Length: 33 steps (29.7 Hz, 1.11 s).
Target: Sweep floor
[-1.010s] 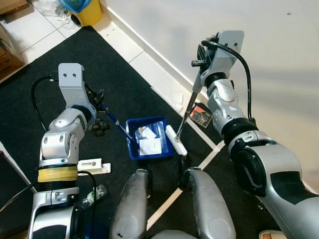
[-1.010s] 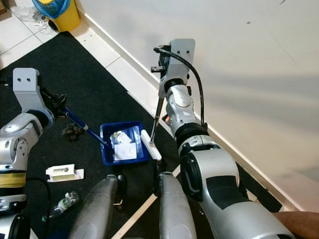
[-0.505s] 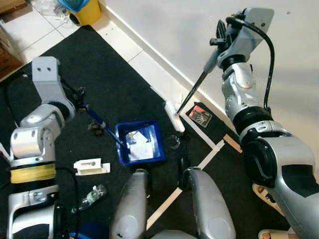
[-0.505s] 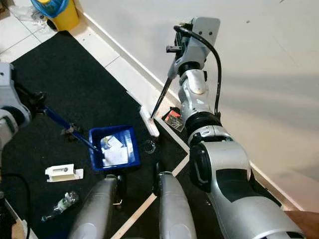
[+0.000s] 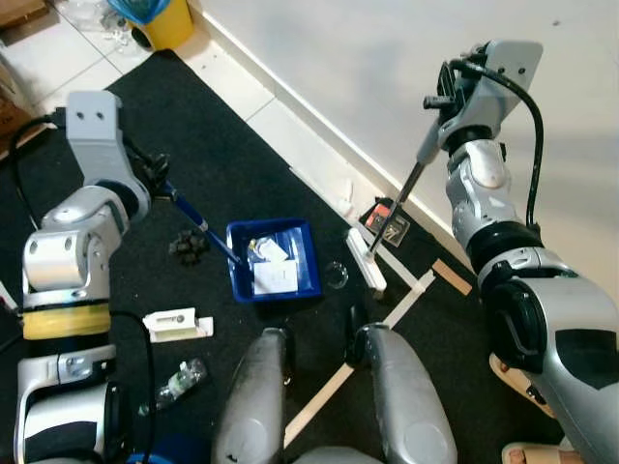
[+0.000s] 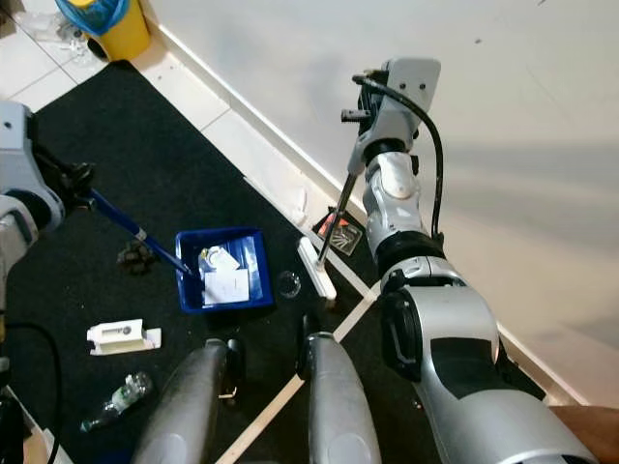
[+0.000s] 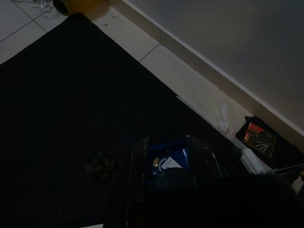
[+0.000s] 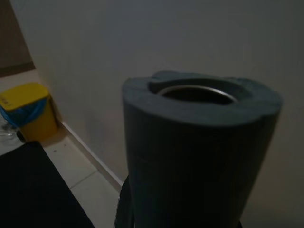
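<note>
While my right gripper (image 5: 447, 97) is clamped round the top of the broom (image 5: 404, 198), its grey foam grip end (image 8: 199, 152) fills the wrist view and the thin shaft runs down and inward from the gripper to the white head (image 5: 367, 259). Head rests on the floor at the black mat (image 5: 242, 164) edge, below the gripper, just beside a red-and-black packet (image 5: 388, 222) by the wall skirting.

Left gripper (image 5: 155, 177) is closed on the blue handle (image 5: 193, 217) of the dustpan (image 5: 274, 262); handle slopes away from the gripper down to the pan. Pan sits on the mat, holding white paper scraps (image 5: 275, 276). A dark clump (image 5: 188, 246) lies on the mat under the handle, close below the left gripper.

Between pan and broom head: a small clear round lid (image 5: 336, 275) on the mat, apart from both.

Nearer my body than the left gripper: a white block (image 5: 175, 322) and a clear bottle (image 5: 180, 378). Far beyond it, a yellow bin (image 5: 166, 19) with a blue liner on tile.

Wooden strips (image 5: 406, 304) cross the floor near my legs (image 5: 253, 406).
</note>
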### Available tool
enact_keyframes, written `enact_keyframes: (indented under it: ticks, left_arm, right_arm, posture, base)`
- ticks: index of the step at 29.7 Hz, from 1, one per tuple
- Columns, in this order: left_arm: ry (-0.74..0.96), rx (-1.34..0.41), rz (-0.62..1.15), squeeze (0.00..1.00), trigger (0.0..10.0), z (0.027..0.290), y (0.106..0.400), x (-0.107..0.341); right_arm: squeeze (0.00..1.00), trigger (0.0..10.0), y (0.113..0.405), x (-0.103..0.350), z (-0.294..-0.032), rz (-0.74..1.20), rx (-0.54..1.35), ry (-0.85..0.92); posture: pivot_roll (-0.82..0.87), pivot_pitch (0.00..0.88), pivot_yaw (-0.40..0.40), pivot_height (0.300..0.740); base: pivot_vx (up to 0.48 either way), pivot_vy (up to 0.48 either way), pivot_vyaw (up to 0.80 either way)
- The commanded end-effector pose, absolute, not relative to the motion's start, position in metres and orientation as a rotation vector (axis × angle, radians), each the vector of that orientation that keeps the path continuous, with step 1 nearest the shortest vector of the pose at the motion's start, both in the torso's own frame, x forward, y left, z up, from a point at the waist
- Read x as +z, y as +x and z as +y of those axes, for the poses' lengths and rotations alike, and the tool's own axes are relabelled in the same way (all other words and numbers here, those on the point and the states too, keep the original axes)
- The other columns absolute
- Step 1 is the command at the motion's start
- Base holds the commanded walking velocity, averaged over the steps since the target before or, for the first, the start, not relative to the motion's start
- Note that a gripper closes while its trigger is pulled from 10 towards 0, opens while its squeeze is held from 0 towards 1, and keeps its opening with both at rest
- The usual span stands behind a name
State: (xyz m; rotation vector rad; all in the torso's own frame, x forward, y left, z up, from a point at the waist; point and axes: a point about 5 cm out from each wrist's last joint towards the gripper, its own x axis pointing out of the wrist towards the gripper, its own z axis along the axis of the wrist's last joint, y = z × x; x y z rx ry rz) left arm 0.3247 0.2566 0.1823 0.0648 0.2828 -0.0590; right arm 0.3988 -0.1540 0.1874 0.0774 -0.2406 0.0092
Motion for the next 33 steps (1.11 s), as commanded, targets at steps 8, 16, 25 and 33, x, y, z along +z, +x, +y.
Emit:
enact_keyframes:
  ticks: [8,16,25,33]
  left_arm:
    - [0.157,-0.084,0.410,0.00,10.0,0.240,0.335,0.143]
    - [0.079,-0.130,0.436,0.00,10.0,0.226,0.335,0.128]
    - [0.036,-0.167,0.398,0.00,10.0,0.218,0.331,0.137]
    - [0.015,-0.197,0.369,0.00,10.0,0.212,0.332,0.144]
  right_arm:
    - [0.00,10.0,0.393,0.177,-0.166,-0.248,-0.073,0.080]
    - [0.00,10.0,0.385,0.150,-0.157,-0.163,-0.121,0.105]
    - [0.00,10.0,0.374,0.121,-0.136,-0.069,-0.086,0.170]
    - [0.00,10.0,0.371,0.116,-0.077,0.033,0.029,0.572]
  posture:
    - [0.11,0.285,-0.018,0.740]
    - [0.13,0.293,-0.012,0.740]
    - [0.17,0.303,-0.016,0.740]
    - [0.17,0.289,-0.019,0.740]
  base:
    - [0.000,0.000,0.00]
    - [0.000,0.000,0.00]
    - [0.000,0.000,0.00]
    - [0.000,0.000,0.00]
